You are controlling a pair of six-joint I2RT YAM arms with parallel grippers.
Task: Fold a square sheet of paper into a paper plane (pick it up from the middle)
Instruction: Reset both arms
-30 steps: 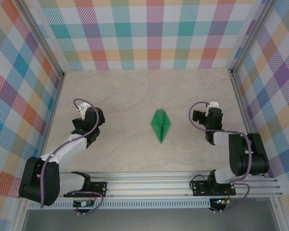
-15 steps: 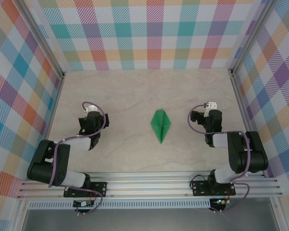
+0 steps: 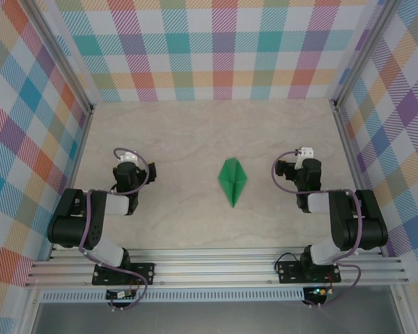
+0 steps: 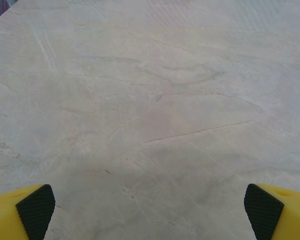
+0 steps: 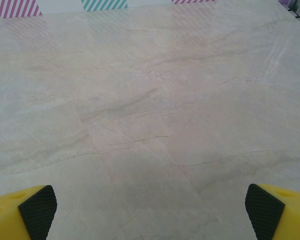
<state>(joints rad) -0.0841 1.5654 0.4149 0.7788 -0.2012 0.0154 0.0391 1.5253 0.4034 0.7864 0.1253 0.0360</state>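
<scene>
**Left arm dips; folded plane lies free at mid-surface**

Over the last second the left arm has lowered its gripper a little, its elbow still folded. Its left gripper [image 3: 125,169] ends near the left edge of the surface, fingers spread wide with nothing between the black ribbed pads [image 4: 36,210]. The right gripper [image 3: 297,170] has barely shifted and is likewise parted and empty, seen over bare stone in its wrist view [image 5: 151,215].

The bright-green paper plane [image 3: 233,179], a narrow creased dart, has not moved. It rests flat about mid-surface, between the two grippers and touched by neither, its long tip toward the near edge. With both arms pulled back and the paper already dart-shaped, the folding looks finished, or very nearly so.

The pale marble-patterned surface [image 3: 195,132] carries nothing else. Pastel plaid walls [image 3: 223,56] enclose it on three sides, and an aluminium rail [image 3: 216,271] runs along the near edge.
</scene>
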